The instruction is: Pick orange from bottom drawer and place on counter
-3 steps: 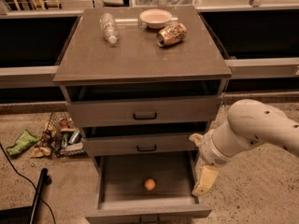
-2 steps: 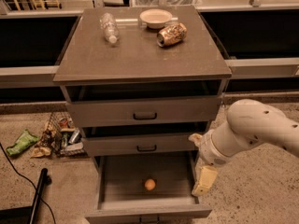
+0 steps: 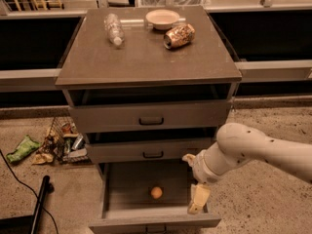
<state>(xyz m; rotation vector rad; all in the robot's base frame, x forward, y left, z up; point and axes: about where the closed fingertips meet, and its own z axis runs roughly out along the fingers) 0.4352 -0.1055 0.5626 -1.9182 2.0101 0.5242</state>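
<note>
reach step in hand; orange (image 3: 156, 192) on floor of open bottom drawer (image 3: 126, 185), lower centre of frame; gripper (image 3: 193, 180) at drawer's right edge, spread apart, grasping nothing; next move likely: shift left, lower over orange, close; counter (image 3: 146, 57) at top of frame is drop spot

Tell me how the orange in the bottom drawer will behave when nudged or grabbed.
The orange is round and lies loose on the flat floor of the bottom drawer, so a nudge would probably roll it. It looks small, so likely light. The gripper hangs at the drawer's right side, apart from it.
</note>
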